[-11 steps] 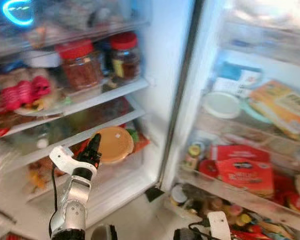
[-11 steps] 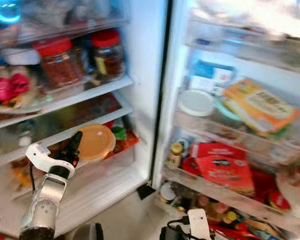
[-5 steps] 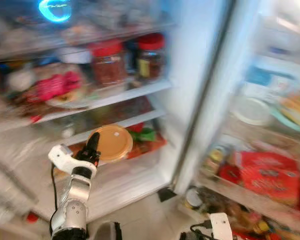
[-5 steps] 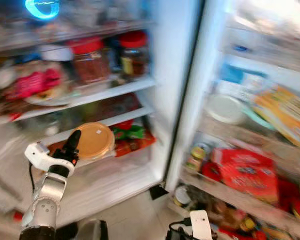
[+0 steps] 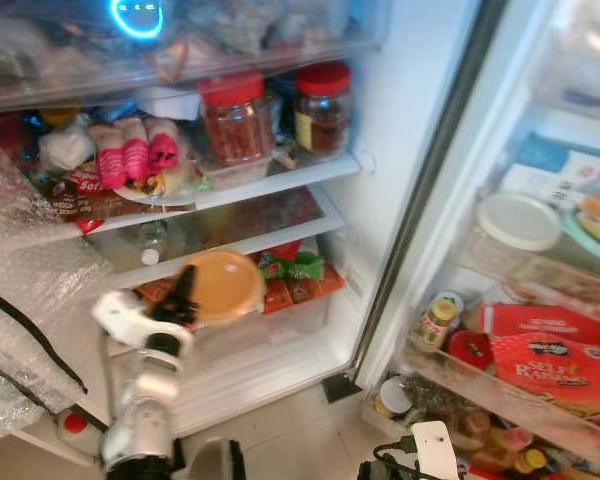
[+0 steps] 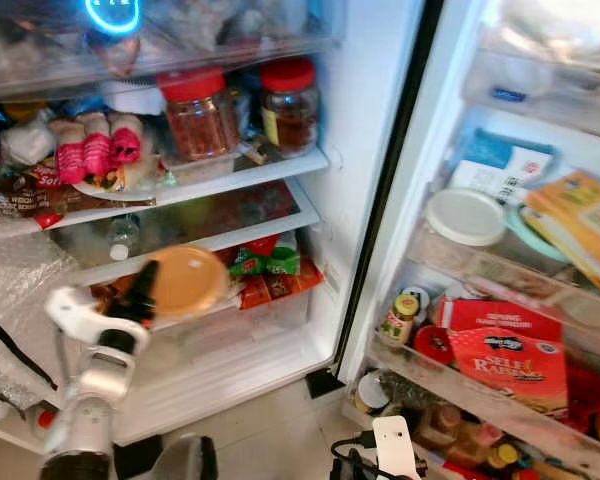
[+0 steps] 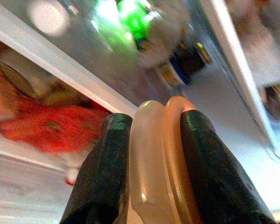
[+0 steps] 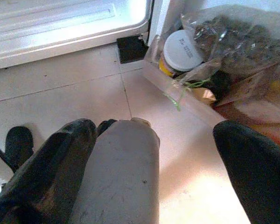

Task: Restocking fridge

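Note:
In the eye views my left gripper is shut on the rim of a round container with an orange lid, held on edge. It hangs in front of the open fridge's lower drawer, just below the glass shelf. In the left wrist view both black fingers press the container's tan rim from either side. My right gripper hangs low over the floor tiles, open, with nothing between its fingers.
Two red-lidded jars stand on the upper shelf beside a plate of pink-wrapped food. The open door at right holds a red flour box, a white-lidded tub and small bottles. Bubble wrap hangs at left.
The whole view has swung left, so the fridge interior now sits more to the right and is sharper. My left gripper still holds the container before the drawer.

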Motion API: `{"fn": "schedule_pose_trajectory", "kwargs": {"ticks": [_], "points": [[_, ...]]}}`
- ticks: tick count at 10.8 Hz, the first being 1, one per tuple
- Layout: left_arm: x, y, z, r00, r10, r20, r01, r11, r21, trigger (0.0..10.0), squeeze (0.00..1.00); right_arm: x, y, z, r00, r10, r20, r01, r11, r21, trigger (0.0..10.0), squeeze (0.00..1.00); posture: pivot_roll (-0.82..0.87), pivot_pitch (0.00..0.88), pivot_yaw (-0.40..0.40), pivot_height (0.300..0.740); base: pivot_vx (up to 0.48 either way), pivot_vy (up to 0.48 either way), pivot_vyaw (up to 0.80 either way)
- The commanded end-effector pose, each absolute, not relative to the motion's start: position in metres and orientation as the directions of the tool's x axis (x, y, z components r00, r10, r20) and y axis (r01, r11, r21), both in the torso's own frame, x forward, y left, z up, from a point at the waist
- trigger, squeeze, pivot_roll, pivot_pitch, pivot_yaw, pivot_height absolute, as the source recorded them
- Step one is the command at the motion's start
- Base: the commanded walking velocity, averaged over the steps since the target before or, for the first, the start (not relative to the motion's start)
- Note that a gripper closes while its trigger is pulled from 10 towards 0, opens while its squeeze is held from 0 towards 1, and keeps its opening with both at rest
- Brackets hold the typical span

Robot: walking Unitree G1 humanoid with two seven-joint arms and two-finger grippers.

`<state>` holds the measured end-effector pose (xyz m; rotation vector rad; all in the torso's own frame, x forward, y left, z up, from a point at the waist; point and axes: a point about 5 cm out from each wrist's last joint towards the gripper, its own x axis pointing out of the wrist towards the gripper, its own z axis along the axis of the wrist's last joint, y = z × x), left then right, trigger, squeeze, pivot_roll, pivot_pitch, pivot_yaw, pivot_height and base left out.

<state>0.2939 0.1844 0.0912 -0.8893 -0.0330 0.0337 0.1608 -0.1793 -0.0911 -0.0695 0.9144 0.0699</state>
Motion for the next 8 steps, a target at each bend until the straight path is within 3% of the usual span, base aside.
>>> {"fn": "schedule_pose_trajectory", "kwargs": {"ticks": [1, 6, 8], "points": [[0.2945, 0.1914, 0.0927, 0.998, 0.062, 0.021, -0.023, 0.636, -0.771, 10.0, 0.00, 0.1260, -0.1717, -0.1064, 0.485, 0.054, -0.873, -0.112, 0.994, -0.001, 10.0, 0.00, -0.17, 0.066, -0.007, 0.631, 0.000, 0.000, 0.80], [0.2954, 0.1905, 0.0925, 0.998, 0.057, 0.022, -0.019, 0.636, -0.772, 10.0, 0.00, 0.1252, -0.1715, -0.1067, 0.480, 0.054, -0.875, -0.113, 0.994, 0.000, 10.0, 0.00, -0.17, 0.058, -0.007, 0.631, 0.000, 0.000, 0.78], [0.2955, 0.1900, 0.0925, 0.998, 0.055, 0.022, -0.018, 0.635, -0.772, 10.0, 0.00, 0.1250, -0.1714, -0.1068, 0.481, 0.055, -0.875, -0.106, 0.994, 0.004, 10.0, 0.00, -0.17, 0.058, -0.007, 0.631, 0.000, 0.000, 0.00]]}}
